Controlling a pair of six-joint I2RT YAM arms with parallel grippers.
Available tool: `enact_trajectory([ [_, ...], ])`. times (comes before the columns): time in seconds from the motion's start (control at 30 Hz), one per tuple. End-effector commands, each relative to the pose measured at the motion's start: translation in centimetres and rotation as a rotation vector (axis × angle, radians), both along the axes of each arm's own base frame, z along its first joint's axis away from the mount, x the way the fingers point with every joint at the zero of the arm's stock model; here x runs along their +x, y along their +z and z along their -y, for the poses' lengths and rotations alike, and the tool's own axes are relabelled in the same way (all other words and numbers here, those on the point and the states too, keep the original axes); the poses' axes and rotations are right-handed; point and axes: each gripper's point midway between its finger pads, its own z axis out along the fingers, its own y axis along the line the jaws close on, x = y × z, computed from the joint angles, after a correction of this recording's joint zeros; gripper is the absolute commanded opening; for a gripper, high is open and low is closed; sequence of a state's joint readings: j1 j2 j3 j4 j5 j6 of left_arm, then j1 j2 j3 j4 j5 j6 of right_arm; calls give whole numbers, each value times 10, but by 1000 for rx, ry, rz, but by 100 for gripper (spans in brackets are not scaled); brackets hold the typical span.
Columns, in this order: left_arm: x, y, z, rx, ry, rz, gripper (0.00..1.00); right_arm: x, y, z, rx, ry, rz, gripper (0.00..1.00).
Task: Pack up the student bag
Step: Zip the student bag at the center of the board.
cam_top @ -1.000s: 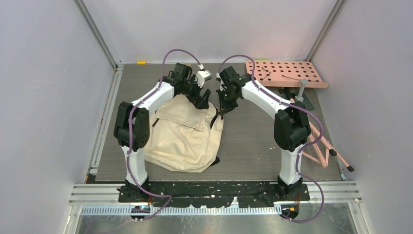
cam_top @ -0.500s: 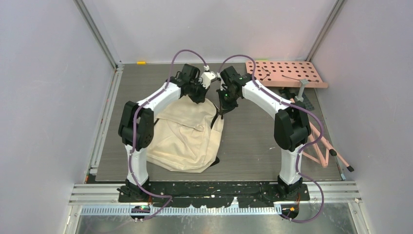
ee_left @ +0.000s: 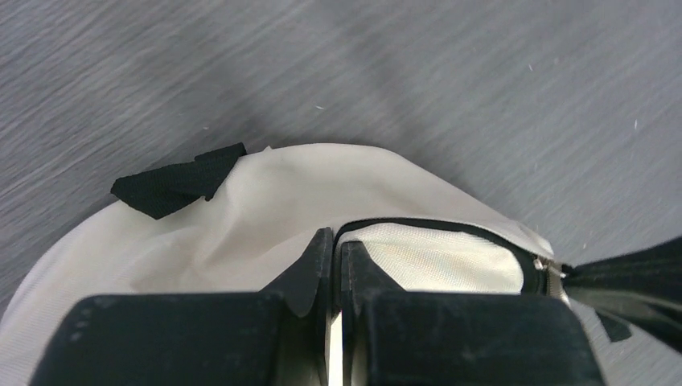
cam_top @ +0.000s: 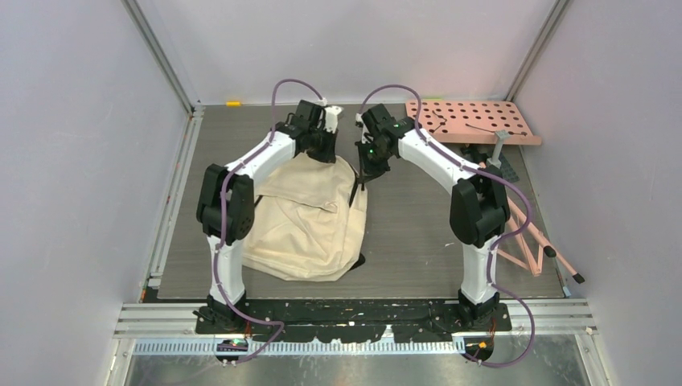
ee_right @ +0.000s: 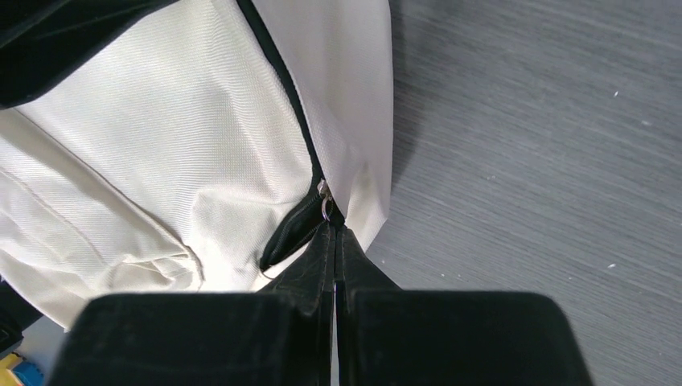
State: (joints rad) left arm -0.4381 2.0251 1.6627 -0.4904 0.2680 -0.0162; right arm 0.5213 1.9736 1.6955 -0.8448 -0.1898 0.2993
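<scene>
One student bag (cam_top: 306,225); left jaws pinch its cream fabric, right jaws pinch its zipper pull (ee_right: 325,207)

- My left gripper (ee_left: 336,245) has its fingers pressed together at the open zipper of the student bag (ee_left: 241,233), apparently pinching fabric.
- A black strap tab (ee_left: 178,181) sticks out over the grey table (ee_left: 402,72).

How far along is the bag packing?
Done: nothing visibly packed; the student bag lies slack. In hand: left gripper pinches the bag's top edge, right gripper looks shut on the zipper pull, and the zipper is partly open. Left: finish opening, load items, zip up.
</scene>
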Motion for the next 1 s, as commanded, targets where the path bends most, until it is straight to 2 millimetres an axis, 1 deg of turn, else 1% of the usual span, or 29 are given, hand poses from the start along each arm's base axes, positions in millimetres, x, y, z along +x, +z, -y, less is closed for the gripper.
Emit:
enact_trajectory([
  [0.0,69,50,-28,-131,286,125,0,6,4,-6,0,-1,-31,1],
  [0.1,82,47,-42,-123,356,119,0,7,10,-14,8,24,-19,1],
  [0.17,89,46,-49,-127,391,112,0,1,8,-17,-2,44,-27,1],
  [0.33,106,55,-66,-165,457,118,0,-8,-6,-7,-85,58,-38,1],
  [0.47,120,58,-85,-171,519,120,0,-15,-4,-9,-87,77,-43,1],
  [0.57,128,59,-95,-184,546,114,0,-21,0,-12,-89,113,-28,0],
  [0.7,130,65,-94,-202,531,135,0,-23,-2,-13,-97,121,-23,1],
  [0.8,127,63,-92,-208,520,125,0,-17,2,-16,-94,110,-4,1],
  [0.83,125,64,-91,-209,512,125,0,-13,6,-16,-94,103,12,2],
  [0.87,122,63,-91,-211,504,122,7,-11,8,-17,-95,95,18,12],
  [0.9,121,68,-90,-223,494,140,20,-7,13,-17,-95,88,37,19],
  [0.93,118,73,-90,-232,490,159,45,-5,19,-17,-91,84,55,34],
  [0.97,115,77,-93,-239,495,184,70,-2,24,-17,-91,76,76,41],
])
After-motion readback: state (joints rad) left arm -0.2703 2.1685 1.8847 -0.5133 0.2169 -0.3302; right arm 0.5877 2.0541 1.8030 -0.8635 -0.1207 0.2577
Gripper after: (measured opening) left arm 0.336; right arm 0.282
